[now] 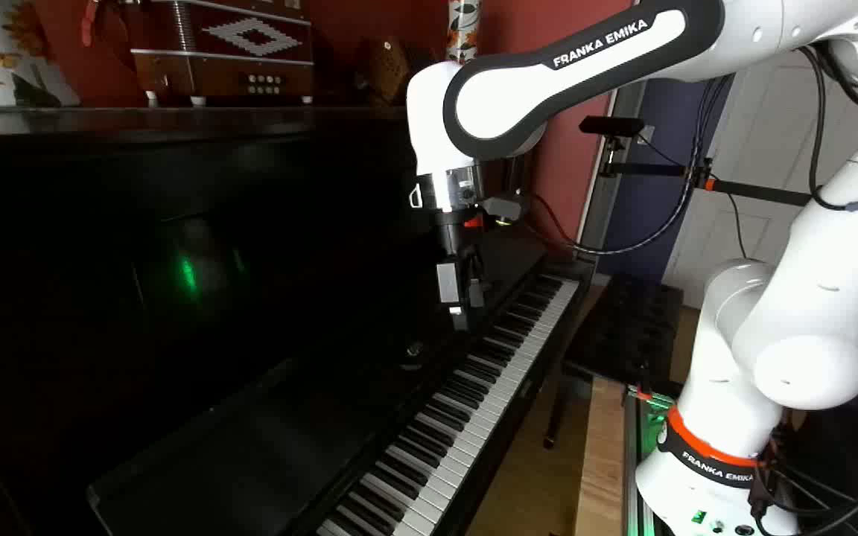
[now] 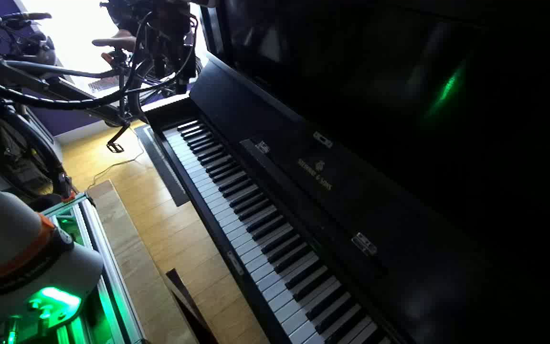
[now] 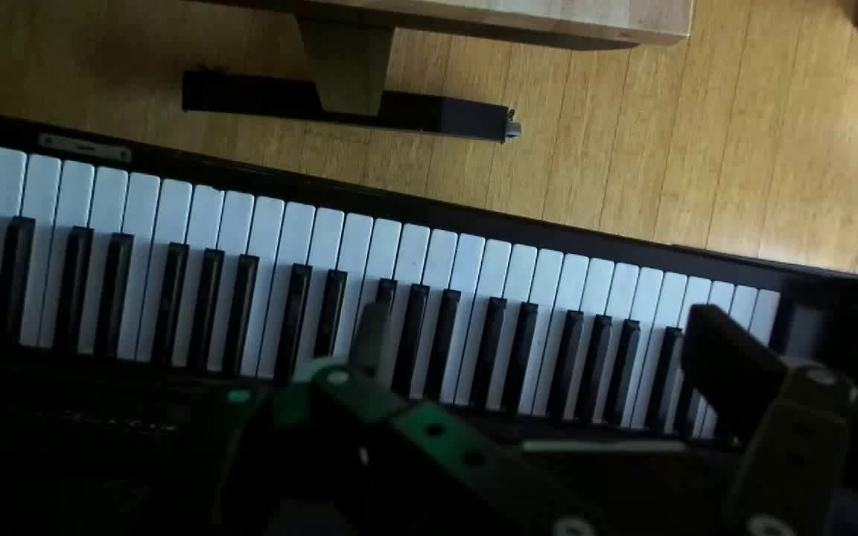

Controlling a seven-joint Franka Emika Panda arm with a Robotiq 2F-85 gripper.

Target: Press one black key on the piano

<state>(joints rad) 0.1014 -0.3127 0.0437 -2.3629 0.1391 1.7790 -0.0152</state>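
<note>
In both exterior views I have the large, glossy black upright piano (image 1: pixel 220 320), its long row of white and black keys (image 2: pixel 256 224) exposed. In an exterior view the piano takes up the left and middle, while my white Franka arm (image 1: pixel 824 275) stands at the right and reaches left toward it. At its end hangs the black metal gripper (image 3: pixel 538 316), pointing down. Its jaws are released: in the wrist view they stand wide apart, with black and white keys showing through the gap. I cannot tell how high the tips are over the keys.

On the piano's top, toward the left, sits a red-brown wooden accordion (image 1: pixel 224 56) with a white diamond pattern. A black tufted bench (image 1: pixel 626 320) stands to the right of the keys, near their far end. In an exterior view I see a grey-framed bicycle (image 2: pixel 17 76) at the far left, and a pale wooden surface (image 2: pixel 117 229) lies nearer, apart from the piano.
</note>
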